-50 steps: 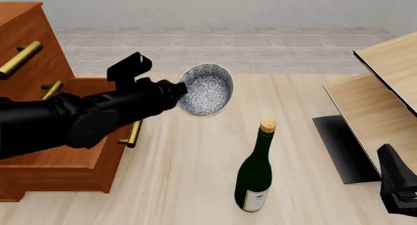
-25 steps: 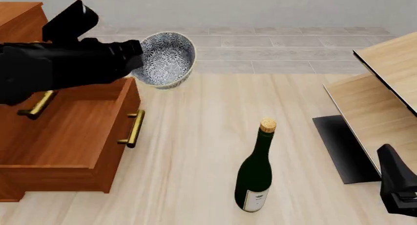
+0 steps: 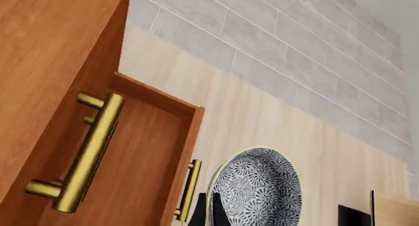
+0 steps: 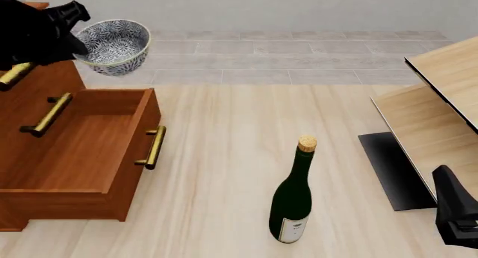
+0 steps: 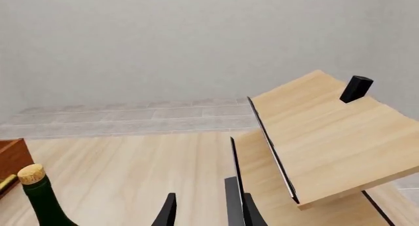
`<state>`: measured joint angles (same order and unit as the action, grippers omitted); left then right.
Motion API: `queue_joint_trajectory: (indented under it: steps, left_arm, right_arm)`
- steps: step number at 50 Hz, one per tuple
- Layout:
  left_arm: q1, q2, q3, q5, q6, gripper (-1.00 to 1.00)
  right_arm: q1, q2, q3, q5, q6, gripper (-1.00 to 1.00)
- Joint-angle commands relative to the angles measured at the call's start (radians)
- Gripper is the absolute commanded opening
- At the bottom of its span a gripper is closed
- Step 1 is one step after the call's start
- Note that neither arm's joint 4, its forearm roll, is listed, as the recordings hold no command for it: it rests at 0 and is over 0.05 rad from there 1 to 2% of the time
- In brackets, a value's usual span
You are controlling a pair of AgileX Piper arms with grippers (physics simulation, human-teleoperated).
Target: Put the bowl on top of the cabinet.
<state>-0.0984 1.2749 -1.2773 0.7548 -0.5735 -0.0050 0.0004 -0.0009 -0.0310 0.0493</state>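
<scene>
Left gripper (image 4: pixel 75 37): clamped on the rim of the bowl (image 4: pixel 113 46); fingers mostly cut off in the left wrist view.
Bowl: held in the air, tilted, beside the upper right edge of the cabinet (image 4: pixel 67 157), above its open drawer (image 4: pixel 112 157); not resting on the cabinet top.
Right gripper (image 5: pixel 199 209): jaws parted, nothing between them; in the front view only part of the arm showed, far right of the cabinet.
Surface: pale wood-plank table (image 4: pixel 224 157); grey tiled strip and plain grey wall behind it.
Hidden: cabinet top almost wholly out of frame, left arm covering its corner.
Count: one bowl; one wine bottle (image 4: pixel 293 196), upright, corked, right of the cabinet; one light-wood unit (image 4: pixel 429 112) with black edging, farther right; three brass handles (image 4: pixel 153 148) seen on the cabinet.
</scene>
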Motion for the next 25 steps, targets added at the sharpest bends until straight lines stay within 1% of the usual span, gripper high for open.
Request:
queue_joint_trajectory:
  steps: [1,2,3,4,5,6,7,8,9,11,12,13,14,15,17,18,20,22,23,25]
  left_arm:
    - [0.101,0.021,-0.145,0.194,-0.103,-1.00]
    - [0.092,0.025,-0.164,0.207,-0.114,-1.00]
    - [0.112,0.020,-0.184,0.230,-0.121,-1.00]
    - [0.095,0.023,-0.207,0.242,-0.131,-1.00]
    - [0.095,0.023,-0.208,0.243,-0.131,-1.00]
    - [0.099,0.025,-0.227,0.260,-0.132,-1.00]
    - [0.108,0.019,-0.237,0.279,-0.156,-1.00]
    - [0.100,0.026,-0.267,0.294,-0.151,-1.00]
    - [0.113,0.023,-0.285,0.307,-0.154,-1.00]
    - [0.111,0.027,-0.325,0.336,-0.172,-1.00]
    - [0.126,0.032,-0.357,0.356,-0.168,-1.00]
    - [0.116,0.035,-0.367,0.361,-0.185,-1.00]
    - [0.126,0.040,-0.389,0.373,-0.180,-1.00]
    - [0.126,0.040,-0.389,0.374,-0.180,-1.00]
    - [0.147,0.041,-0.408,0.391,-0.196,-1.00]
    - [0.148,0.051,-0.447,0.409,-0.207,-1.00]
    - [0.170,0.054,-0.474,0.425,-0.227,-1.00]
    - [0.209,0.056,-0.506,0.449,-0.239,-1.00]
    - [0.201,0.061,-0.524,0.451,-0.257,-1.00]
    - [0.222,0.067,-0.544,0.460,-0.263,-1.00]
  right_arm:
    - [-0.001,0.000,0.000,0.000,-0.003,1.00]
    - [-0.001,0.000,0.000,0.000,-0.003,1.00]
    - [0.000,0.000,0.000,-0.001,-0.003,1.00]
    - [0.000,0.000,0.000,-0.001,-0.003,1.00]
    - [0.000,0.000,0.000,-0.001,-0.003,1.00]
    - [0.000,0.000,0.000,-0.001,-0.003,1.00]
    - [0.000,0.000,0.000,-0.001,-0.003,1.00]
    - [0.000,0.000,0.000,-0.001,-0.003,1.00]
    - [0.000,0.000,0.000,-0.001,-0.003,1.00]
    - [-0.001,0.000,0.000,-0.001,-0.003,1.00]
    - [-0.001,0.000,0.000,-0.001,-0.002,1.00]
    - [-0.001,0.000,0.000,-0.001,-0.002,1.00]
    - [-0.001,0.000,0.000,-0.002,-0.002,1.00]
    - [-0.001,0.000,0.000,-0.002,-0.002,1.00]
    - [-0.002,0.000,0.000,-0.002,-0.002,1.00]
    - [-0.002,0.000,0.000,-0.002,-0.002,1.00]
    - [-0.002,0.000,0.000,-0.002,-0.001,1.00]
    - [0.000,0.000,0.000,-0.001,-0.001,1.00]
    - [0.001,0.000,0.000,-0.001,-0.002,1.00]
    - [0.003,0.000,-0.001,-0.001,-0.004,1.00]
